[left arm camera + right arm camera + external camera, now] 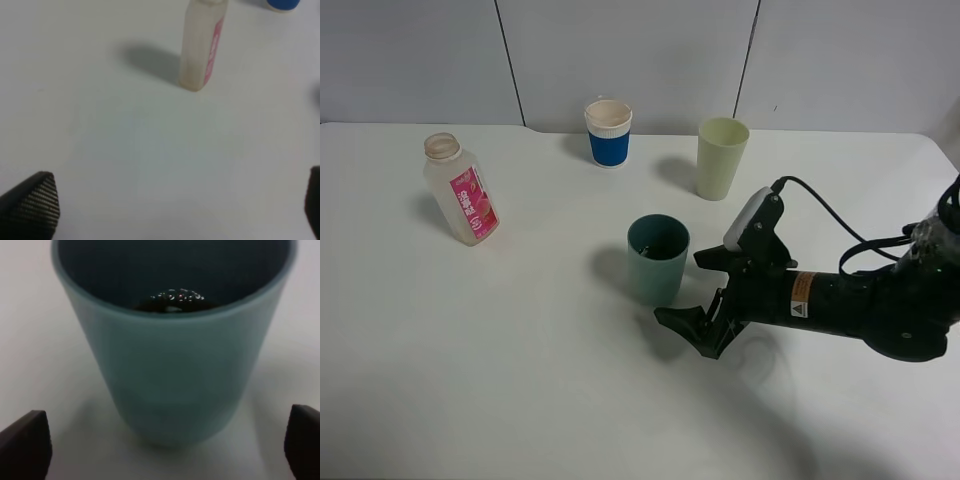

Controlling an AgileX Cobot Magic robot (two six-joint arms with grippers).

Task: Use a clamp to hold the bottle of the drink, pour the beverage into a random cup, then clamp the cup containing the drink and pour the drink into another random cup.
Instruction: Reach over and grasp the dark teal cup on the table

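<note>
The teal cup point(658, 258) stands upright mid-table with dark liquid point(172, 300) in its bottom. My right gripper point(685, 290) is open just to the cup's right, its fingers level with the cup's lower half and not touching it. In the right wrist view the cup point(175, 365) fills the frame between the fingertips point(22, 447). The clear bottle with a pink label point(460, 190) stands uncapped at the left. My left gripper point(172, 210) is open and empty, some way from the bottle point(202, 45). The left arm is out of the exterior high view.
A paper cup with a blue sleeve point(608, 132) and a pale green cup point(722, 157) stand upright at the back of the white table point(520, 380). The right arm's cable point(840, 225) loops above the table at the right.
</note>
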